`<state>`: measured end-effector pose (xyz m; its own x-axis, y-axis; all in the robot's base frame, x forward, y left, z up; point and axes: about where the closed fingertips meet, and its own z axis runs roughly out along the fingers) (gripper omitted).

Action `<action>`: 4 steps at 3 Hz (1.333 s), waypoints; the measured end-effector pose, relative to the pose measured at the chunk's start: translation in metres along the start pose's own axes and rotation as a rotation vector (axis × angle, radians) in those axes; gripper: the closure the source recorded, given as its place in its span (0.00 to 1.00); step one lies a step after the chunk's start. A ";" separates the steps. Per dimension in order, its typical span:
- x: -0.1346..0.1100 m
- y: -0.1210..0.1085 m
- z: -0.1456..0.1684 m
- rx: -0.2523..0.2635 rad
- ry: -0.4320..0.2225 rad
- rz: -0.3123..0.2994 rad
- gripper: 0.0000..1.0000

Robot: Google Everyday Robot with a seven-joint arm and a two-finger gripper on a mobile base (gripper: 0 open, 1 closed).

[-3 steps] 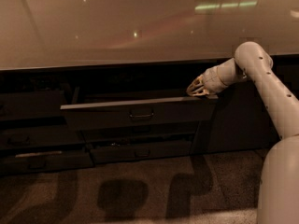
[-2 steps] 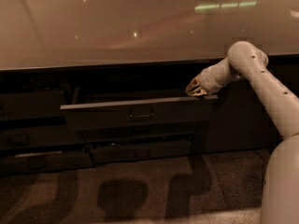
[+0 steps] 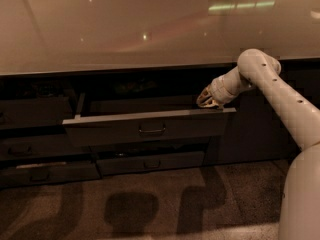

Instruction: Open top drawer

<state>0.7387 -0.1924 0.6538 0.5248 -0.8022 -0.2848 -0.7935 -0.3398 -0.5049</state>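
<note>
The top drawer is pulled partway out from under the pale countertop, its dark grey front facing me with a small pull handle at its centre. A pale side rail shows at its left. My gripper sits at the drawer's right end, just above the top edge of the front and behind it. The white arm reaches in from the right.
A wide glossy countertop overhangs the cabinets. Slimmer dark drawer fronts lie below and to the left. A dark cabinet door stands right of the drawer. Speckled floor lies in front.
The arm's elbow has shifted slightly left and down. The gripper has stayed at the drawer's right end and the drawer is slightly further out.
</note>
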 end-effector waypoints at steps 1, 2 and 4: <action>0.000 0.001 0.001 -0.002 -0.001 0.000 0.81; 0.000 0.018 0.007 -0.020 -0.005 0.020 0.58; -0.003 0.032 0.004 -0.019 -0.001 0.031 0.11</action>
<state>0.7136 -0.1988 0.6352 0.5001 -0.8119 -0.3012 -0.8151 -0.3239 -0.4803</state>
